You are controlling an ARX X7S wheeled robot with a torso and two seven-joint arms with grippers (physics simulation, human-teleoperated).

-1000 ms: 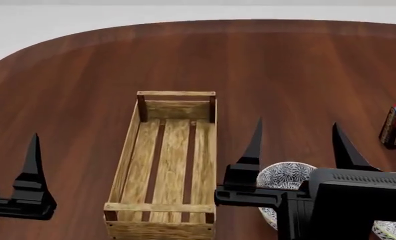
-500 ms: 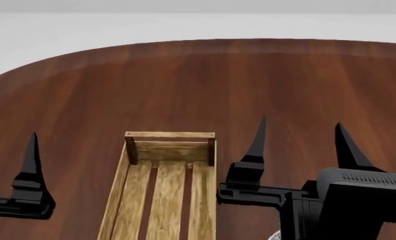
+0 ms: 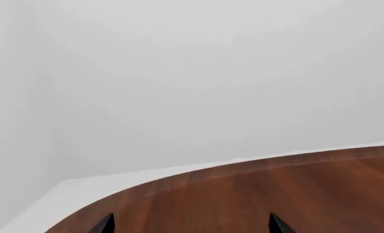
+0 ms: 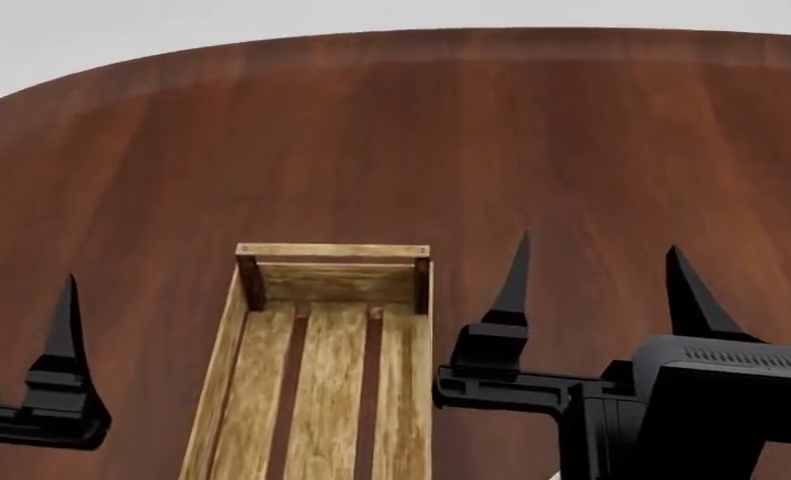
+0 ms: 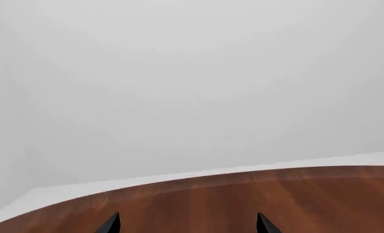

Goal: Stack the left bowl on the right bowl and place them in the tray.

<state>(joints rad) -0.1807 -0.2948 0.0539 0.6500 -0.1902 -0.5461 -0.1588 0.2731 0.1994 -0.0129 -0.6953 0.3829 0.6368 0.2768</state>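
The tray (image 4: 326, 282), a light-wood slatted crate with dark corner posts, lies on the dark wood table (image 4: 368, 150) at the bottom middle of the head view, its near end cut off. My right gripper (image 4: 597, 247) hovers open just right of the tray, nothing between its fingers; the right wrist view shows the right gripper (image 5: 186, 224) over bare wood. My left gripper (image 3: 190, 225) is open too, with only one finger (image 4: 64, 340) showing in the head view, left of the tray. Only a sliver of one bowl shows at the bottom edge of the head view; the other is out of view.
The table's curved far edge (image 4: 368, 40) runs across the top of the head view, with pale floor (image 4: 48, 30) beyond it. Bare wood stretches between the tray and that edge. The wrist views show the same table edge (image 5: 198, 177) and blank grey wall.
The head view has shifted: the tray has slid lower in the picture, and one patterned bowl and the small box at right have dropped out of view, the other bowl all but a sliver. Both grippers stay open in place.
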